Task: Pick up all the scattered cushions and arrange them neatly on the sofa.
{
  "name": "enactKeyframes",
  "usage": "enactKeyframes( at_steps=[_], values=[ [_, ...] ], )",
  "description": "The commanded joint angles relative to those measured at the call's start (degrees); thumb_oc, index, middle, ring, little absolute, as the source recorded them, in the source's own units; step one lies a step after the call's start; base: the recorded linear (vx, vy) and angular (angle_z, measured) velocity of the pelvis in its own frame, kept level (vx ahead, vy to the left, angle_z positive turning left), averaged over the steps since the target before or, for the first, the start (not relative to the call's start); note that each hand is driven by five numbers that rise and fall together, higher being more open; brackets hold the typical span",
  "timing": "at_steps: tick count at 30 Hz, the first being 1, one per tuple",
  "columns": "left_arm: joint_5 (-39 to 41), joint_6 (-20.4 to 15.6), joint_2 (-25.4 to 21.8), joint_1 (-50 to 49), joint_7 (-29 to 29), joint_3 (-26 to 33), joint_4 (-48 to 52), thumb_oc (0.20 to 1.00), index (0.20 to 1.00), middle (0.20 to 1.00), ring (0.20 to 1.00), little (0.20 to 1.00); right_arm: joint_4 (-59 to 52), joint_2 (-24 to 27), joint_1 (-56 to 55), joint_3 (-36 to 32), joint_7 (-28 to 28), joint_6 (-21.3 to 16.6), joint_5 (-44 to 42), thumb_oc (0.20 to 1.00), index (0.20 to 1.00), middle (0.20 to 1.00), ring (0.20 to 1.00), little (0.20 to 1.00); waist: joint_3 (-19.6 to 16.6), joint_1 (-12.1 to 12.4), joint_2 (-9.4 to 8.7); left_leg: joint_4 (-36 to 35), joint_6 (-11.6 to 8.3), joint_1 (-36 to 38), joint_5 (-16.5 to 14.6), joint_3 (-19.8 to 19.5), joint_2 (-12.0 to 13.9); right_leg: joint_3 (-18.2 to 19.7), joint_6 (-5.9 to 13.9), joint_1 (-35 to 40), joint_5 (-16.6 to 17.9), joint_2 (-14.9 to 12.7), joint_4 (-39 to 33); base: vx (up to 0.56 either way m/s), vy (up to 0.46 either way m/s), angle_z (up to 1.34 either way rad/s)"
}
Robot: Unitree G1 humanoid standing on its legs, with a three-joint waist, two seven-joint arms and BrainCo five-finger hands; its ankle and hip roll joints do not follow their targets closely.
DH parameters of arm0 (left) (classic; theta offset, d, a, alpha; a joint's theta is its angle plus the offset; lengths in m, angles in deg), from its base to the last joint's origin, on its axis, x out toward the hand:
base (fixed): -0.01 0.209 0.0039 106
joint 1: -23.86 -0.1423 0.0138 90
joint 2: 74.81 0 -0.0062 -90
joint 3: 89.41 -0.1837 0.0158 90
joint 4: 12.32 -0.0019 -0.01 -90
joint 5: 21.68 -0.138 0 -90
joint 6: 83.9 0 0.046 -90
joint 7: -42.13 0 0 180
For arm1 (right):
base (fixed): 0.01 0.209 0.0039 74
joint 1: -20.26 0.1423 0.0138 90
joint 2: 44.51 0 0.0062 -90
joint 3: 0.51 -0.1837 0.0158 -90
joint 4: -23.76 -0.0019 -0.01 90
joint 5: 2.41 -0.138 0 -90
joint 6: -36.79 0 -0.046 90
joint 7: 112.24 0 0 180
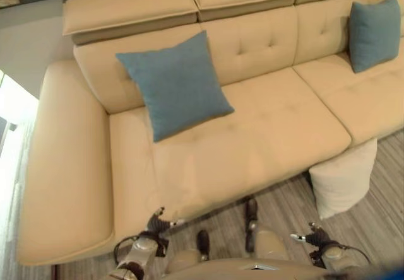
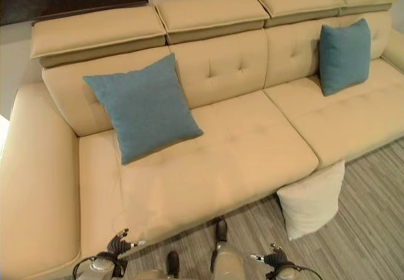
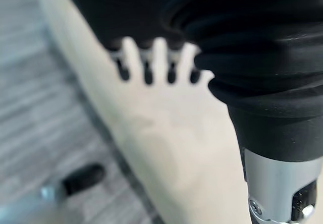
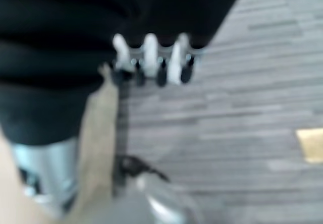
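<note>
1. Cushions: two blue ones on the sofa (image 2: 240, 160), one white on the floor (image 2: 372, 229).
2. Sofa is beige, long, with tufted back and raised headrests; wide armrest at its left end.
3. Big blue cushion (image 2: 144, 108) leans tilted against the backrest near the sofa's left end, bottom corner resting on the seat.
4. White cushion (image 2: 311, 200) stands on the striped grey floor, leaning against the sofa's front edge, about where two seat sections meet.
5. Small blue cushion (image 2: 344, 55) stands upright against the backrest toward the sofa's right end.
6. Left hand (image 1: 161, 221) hangs low just in front of the sofa's front edge near the left end; fingers straight and spread apart, holding nothing.
7. Right hand (image 1: 314, 234) hangs low over the floor, near the white cushion but not touching it; fingers relaxed and apart, empty.
</note>
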Motion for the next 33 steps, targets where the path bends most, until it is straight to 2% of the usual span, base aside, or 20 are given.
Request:
enactKeyframes(
  at_steps=[1, 3, 5, 6, 11, 14, 17, 18, 20, 22, 24, 26, 27, 29, 30, 32, 33],
  values=[
    [-1.9, 0.0, -1.3, 0.1, 1.2, 0.5, -1.0, 1.0, 1.0, 1.0, 1.0, 1.0, -0.5, 0.6, 0.3, -1.7, 0.5, -0.5, 0.1, 1.0, 1.0, 1.0, 1.0, 1.0, -1.8, 2.2, -0.67, -1.4, -5.2, 0.4, -0.6, -7.2, -0.3, -1.5, -1.57, 11.5, 2.4, 1.2, -12.2, -0.09, -0.071, -0.43],
    [-2.2, 0.2, -1.1, 0.1, 1.3, 0.4, -1.4, 1.0, 1.0, 1.0, 1.0, 1.0, -0.2, 0.4, 0.0, -1.9, 0.4, -0.4, 0.0, 1.0, 1.0, 1.0, 1.0, 1.0, -2.1, 2.8, -1.01, -0.8, -5.24, 0.3, -0.6, -6.6, -0.4, -2.0, -1.16, 13.7, 2.4, 0.7, -12.9, -0.08, -0.072, -0.49],
    [-1.9, 0.0, -0.8, -0.1, 1.2, 1.2, -2.1, 1.0, 1.0, 1.0, 1.0, 1.0, -0.7, -0.6, -0.1, -1.4, 0.6, -0.7, -0.9, 1.0, 1.0, 1.0, 1.0, 1.0, -3.0, 3.1, -2.84, -0.8, -6.87, -0.4, 0.7, -5.7, -0.3, -0.9, -1.59, 18.1, 1.9, 3.3, -23.5, -0.16, -0.211, -0.53],
    [-1.7, 0.0, -0.6, 0.1, 1.1, 1.3, -2.1, 1.0, 1.0, 1.0, 1.0, 1.0, -1.0, -0.7, 0.0, -1.1, 0.7, -1.0, -1.4, 1.0, 1.0, 1.0, 1.0, 1.0, -3.0, 2.9, -3.27, -0.4, -7.53, -1.2, 1.2, -5.4, 0.2, -0.2, -1.8, 18.9, 2.2, 4.2, -26.4, -0.15, -0.189, -0.31],
    [-1.9, 0.3, 0.0, 1.8, 1.3, 0.0, -2.6, 1.0, 1.0, 1.0, 1.0, 1.0, -2.5, -0.8, 0.2, -0.8, 0.7, -1.6, -3.8, 1.0, 1.0, 1.0, 1.0, 1.0, -1.9, 1.8, -4.37, 2.4, -9.06, -4.2, 2.6, -5.9, 1.1, 1.5, -3.01, 19.6, 3.1, 5.9, -29.6, -0.16, -0.118, -0.03],
    [-1.8, 0.1, 0.5, 2.7, 1.1, -1.0, -2.4, 1.0, 1.0, 1.0, 1.0, 1.0, -2.5, -0.5, 0.2, -0.2, 0.6, -1.7, -4.4, 1.0, 1.0, 1.0, 1.0, 1.0, -0.9, 2.2, -5.03, 6.7, -9.25, -4.8, 0.3, -14.4, -1.9, 3.8, -3.82, 17.8, 4.0, 5.9, -28.6, -0.23, -0.044, -0.27],
    [-1.5, 0.1, 1.0, 2.3, 1.3, -1.0, -2.9, 1.0, 1.0, 1.0, 1.0, 1.0, -2.0, -0.2, -0.6, -0.9, 0.2, -1.7, -5.0, 1.0, 1.0, 1.0, 1.0, 1.0, -1.7, 1.8, -5.31, 9.8, -9.12, -2.6, -2.8, -17.7, -2.7, 6.3, -3.81, 17.0, 5.3, 5.5, -29.0, -0.13, 0.047, -0.74],
    [-1.3, 0.1, 1.6, 2.0, 1.5, -1.2, -3.3, 1.0, 1.0, 1.0, 1.0, 1.0, -1.3, -0.1, -0.9, -1.2, -0.2, -1.3, -5.1, 1.0, 1.0, 1.0, 1.0, 1.0, -2.4, 1.8, -4.82, 9.8, -8.67, -0.6, -4.3, -22.1, -3.6, 9.0, -3.52, 15.9, 6.3, 5.9, -29.0, -0.12, 0.137, -0.98],
    [-1.9, 0.1, 1.9, 2.3, 1.6, -2.0, -3.8, 1.0, 1.0, 1.0, 1.0, 1.0, -1.0, -0.1, -1.0, -1.5, -0.1, -1.5, -6.0, 1.0, 1.0, 1.0, 1.0, 1.0, -2.5, 0.7, -3.89, 5.3, -8.01, 1.0, -4.7, -20.4, -3.2, 11.4, -2.49, 14.4, 8.2, 5.8, -29.5, -0.12, 0.206, -1.18],
    [-1.8, 0.0, 2.1, 2.5, 1.7, -1.8, -4.3, 1.0, 1.0, 1.0, 1.0, 1.0, -0.2, -0.7, -0.5, -1.6, -0.3, -1.3, -6.4, 1.0, 1.0, 1.0, 1.0, 1.0, -2.6, 0.7, -3.67, 3.0, -6.94, 1.8, -4.7, -17.7, -3.6, 12.9, -0.67, 12.6, 10.7, 5.4, -30.4, -0.11, 0.19, -0.85],
    [-1.9, -0.1, 2.0, 2.5, 1.6, -1.8, -4.3, 1.0, 1.0, 1.0, 1.0, 1.0, 0.0, -1.0, 0.0, -1.6, -0.2, -1.2, -6.4, 1.0, 1.0, 1.0, 1.0, 1.0, -2.3, 1.1, -3.59, 2.1, -6.52, 2.2, -4.6, -16.1, -3.6, 13.1, 0.07, 11.6, 11.8, 5.2, -30.5, -0.09, 0.124, -0.99],
    [-2.4, -0.2, 1.7, 2.6, 1.5, -2.0, -4.1, 1.0, 1.0, 1.0, 1.0, 1.0, -0.1, -1.4, 0.9, -1.2, 0.0, -1.3, -6.1, 1.0, 1.0, 1.0, 1.0, 1.0, -2.0, 1.8, -3.4, 0.9, -6.06, 2.5, -4.3, -14.0, -3.5, 11.5, 1.01, 10.0, 12.7, 4.8, -30.2, -0.13, 0.112, -1.29],
    [-2.7, -0.4, 1.4, 2.9, 1.3, -2.4, -4.0, 1.0, 1.0, 1.0, 1.0, 1.0, -0.3, -1.9, 1.4, -1.1, 0.1, -1.3, -6.0, 1.0, 1.0, 1.0, 1.0, 1.0, -1.6, 2.2, -3.27, 0.7, -6.01, 2.3, -3.9, -12.9, -3.1, 9.0, 1.02, 8.8, 12.4, 4.6, -28.8, -0.17, 0.064, -1.49],
    [-2.9, -0.4, 0.9, 2.7, 1.4, -2.1, -3.7, 1.0, 1.0, 1.0, 1.0, 1.0, -0.4, -2.1, 1.2, -0.6, 0.4, -1.4, -4.9, 1.0, 1.0, 1.0, 1.0, 1.0, -0.9, 4.6, -2.3, 0.8, -5.85, 1.7, -3.6, -10.2, -2.0, -3.6, 0.02, 9.4, 8.9, 1.8, -25.3, -0.2, 0.052, -1.61],
    [-2.9, -0.4, 0.9, 1.9, 1.7, -1.0, -4.0, 1.0, 1.0, 1.0, 1.0, 1.0, -0.5, -2.0, 0.6, -0.6, 0.4, -1.8, -4.3, 1.0, 1.0, 1.0, 1.0, 1.0, -1.1, 4.8, -1.97, 0.1, -5.69, 1.9, -3.1, -8.7, -1.5, -5.6, -1.03, 10.5, 6.8, 1.8, -23.3, -0.16, 0.019, -0.95],
    [-3.0, -0.4, 0.9, 1.6, 1.9, -0.8, -4.3, 1.0, 1.0, 1.0, 1.0, 1.0, -0.4, -2.0, 0.3, -0.8, 0.2, -1.8, -4.2, 1.0, 1.0, 1.0, 1.0, 1.0, -1.3, 5.0, -1.98, 0.0, -5.41, 2.1, -3.0, -7.8, -1.3, -5.5, -1.39, 11.2, 5.7, 2.1, -21.2, -0.09, -0.03, -0.6],
    [-3.3, -0.2, 1.1, 1.1, 2.3, -0.7, -4.5, 1.0, 1.0, 1.0, 1.0, 1.0, -0.1, -2.1, -0.5, -1.1, 0.0, -1.7, -4.1, 1.0, 1.0, 1.0, 1.0, 1.0, -2.3, 5.6, -2.2, 0.1, -5.53, 1.8, -2.8, -6.6, -1.0, -7.1, -1.55, 13.9, 4.1, 2.0, -21.6, -0.04, -0.054, -0.77]
  ],
)
